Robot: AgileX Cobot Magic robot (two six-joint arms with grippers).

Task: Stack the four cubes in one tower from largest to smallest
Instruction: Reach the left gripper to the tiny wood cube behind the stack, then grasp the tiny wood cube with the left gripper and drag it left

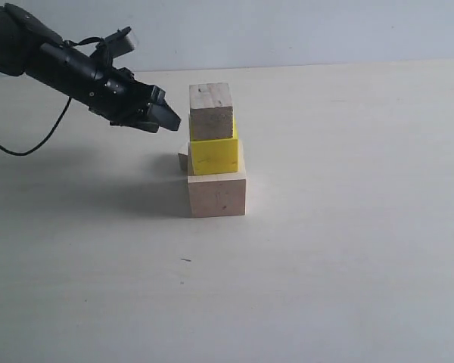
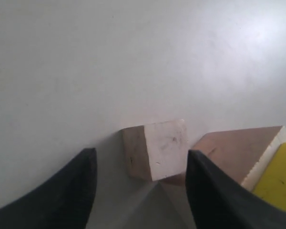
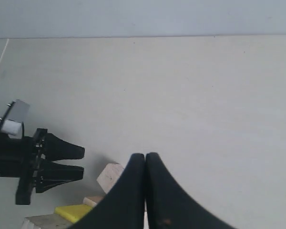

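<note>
Three cubes stand stacked in the exterior view: the large pale cube (image 1: 216, 195) on the table, the yellow cube (image 1: 214, 155) on it, and a beige wooden cube (image 1: 211, 112) on top. The smallest wooden cube (image 1: 183, 159) lies on the table behind the stack's left side, mostly hidden. My left gripper (image 1: 170, 119) hovers open just left of the top cube. In the left wrist view the small cube (image 2: 157, 150) lies below the open left gripper (image 2: 141, 156), next to the pale cube (image 2: 238, 148) and yellow cube (image 2: 279, 176). My right gripper (image 3: 145, 157) is shut and empty.
A pale table (image 1: 348, 249) carries the stack near its middle. The left arm's black cable (image 1: 30, 144) hangs at the far left. In the right wrist view the left arm (image 3: 33, 164) shows beside the small cube (image 3: 109, 175).
</note>
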